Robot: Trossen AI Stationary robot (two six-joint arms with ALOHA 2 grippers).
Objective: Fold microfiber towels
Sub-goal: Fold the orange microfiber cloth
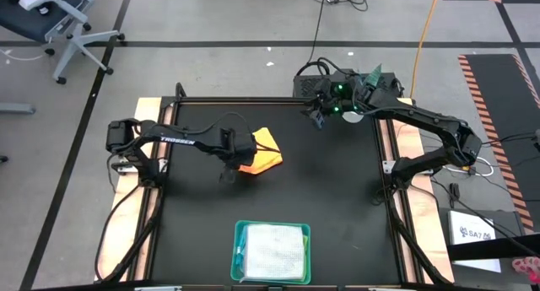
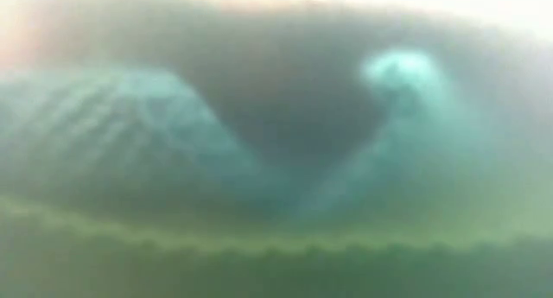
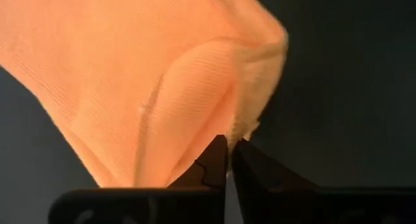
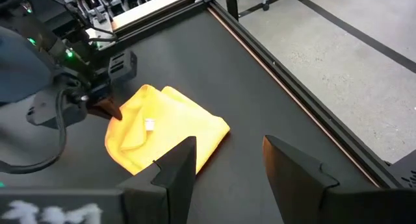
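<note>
While the teal rectangular plastic tray [image 1: 239, 232] sits at the near edge of the black table [image 1: 337, 207], it holds a pale grey-white microfiber towel [image 1: 272, 252] lying flat and filling most of it, with a sliver of turquoise and green cloth showing along the tray's left wall. The low view is smeared over by blurred teal and green shapes, and nothing can be made out there.

The yellow-orange microfiber towel [image 1: 261, 151] lies on the table left of centre, well apart from the tray. It is bunched and partly doubled over, one pointed corner raised, with a small white tag [image 4: 149, 124] showing on its upper surface. The left gripper [image 3: 228, 150] is at the towel's left side, its fingers drawn nearly together on a fringe of the cloth's edge; in the left wrist view the soft ribbed fabric hangs in folds just past the tips.

The right gripper [image 4: 227, 156] is raised over the far right corner of the table, well away from the towel, fingers partly open with nothing between them. The dark mat between the towel and the right wooden edge strip [image 1: 396, 139] is bare.
</note>
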